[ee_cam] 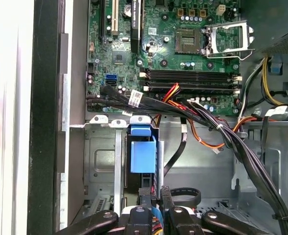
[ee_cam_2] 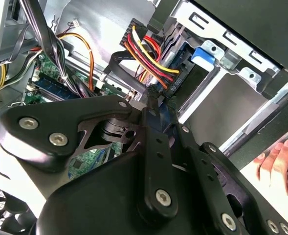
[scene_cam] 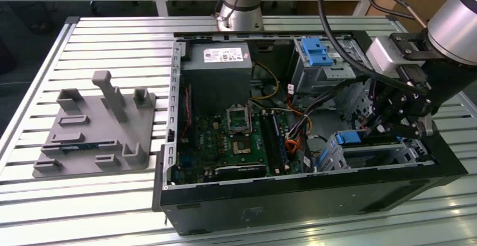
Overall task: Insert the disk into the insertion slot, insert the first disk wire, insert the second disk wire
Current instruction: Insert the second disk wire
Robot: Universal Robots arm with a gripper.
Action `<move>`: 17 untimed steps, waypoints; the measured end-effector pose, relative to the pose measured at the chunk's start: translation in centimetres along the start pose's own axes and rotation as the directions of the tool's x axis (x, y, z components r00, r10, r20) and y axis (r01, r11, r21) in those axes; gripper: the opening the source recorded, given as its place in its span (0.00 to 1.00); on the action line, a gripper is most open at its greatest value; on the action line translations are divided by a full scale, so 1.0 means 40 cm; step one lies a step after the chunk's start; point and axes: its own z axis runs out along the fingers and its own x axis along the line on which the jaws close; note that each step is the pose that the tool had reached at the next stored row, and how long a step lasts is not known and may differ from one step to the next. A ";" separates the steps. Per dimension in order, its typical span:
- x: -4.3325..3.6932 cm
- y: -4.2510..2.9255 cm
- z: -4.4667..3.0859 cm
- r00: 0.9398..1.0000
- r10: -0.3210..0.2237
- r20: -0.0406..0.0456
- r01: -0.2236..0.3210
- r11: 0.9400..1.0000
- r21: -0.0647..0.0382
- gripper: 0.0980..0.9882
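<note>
The disk [ee_cam: 143, 155], in its blue carrier, lies inside the insertion slot [ee_cam: 100, 161], a low silver cage; its blue handle tab [scene_cam: 349, 138] sits at the cage mouth. My gripper [scene_cam: 381, 129] hangs just over that end of the insertion slot [scene_cam: 387, 152]. In the first wrist view my gripper [ee_cam: 154, 195] has its thin fingers [ee_cam: 144, 196] close together on a plug with coloured leads. In the second wrist view a disk wire [ee_cam_2: 148, 56] of red, yellow and black strands ends in a black plug [ee_cam_2: 174, 81] at my gripper [ee_cam_2: 152, 95], next to the blue tab [ee_cam_2: 202, 54].
A taller grey cage with a blue latch [scene_cam: 316, 51] stands at the back of the case [scene_cam: 298, 193]. Loose black cables [ee_cam: 217, 127] cross above the motherboard [scene_cam: 234, 140]. A grey holder [scene_cam: 97, 131] lies at the exterior view's left. A person's hand [ee_cam_2: 276, 159] rests beside the case.
</note>
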 end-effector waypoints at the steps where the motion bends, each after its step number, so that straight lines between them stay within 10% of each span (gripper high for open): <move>1: 0.000 0.000 0.001 1.000 0.000 0.000 0.000 1.000 0.000 0.11; 17: 0.001 -0.006 0.011 1.000 -0.001 0.000 0.001 1.000 -0.002 0.19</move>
